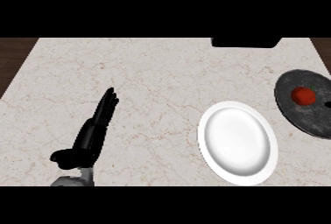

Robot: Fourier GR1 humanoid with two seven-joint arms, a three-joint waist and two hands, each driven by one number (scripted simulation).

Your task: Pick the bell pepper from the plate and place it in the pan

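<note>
A red bell pepper [303,96] lies inside the dark grey pan [310,114] at the right edge of the counter. The white plate [237,142] sits just left of the pan with nothing on it. My left hand [92,131] shows at the lower left with its fingers straight and pointing away, far from plate and pan, holding nothing. Only a fingertip of my right hand shows in this view.
The counter is pale marble [155,74]. A black object [245,42] sits at its far edge, above the plate. Dark wood floor [13,57] shows beyond the counter's left edge.
</note>
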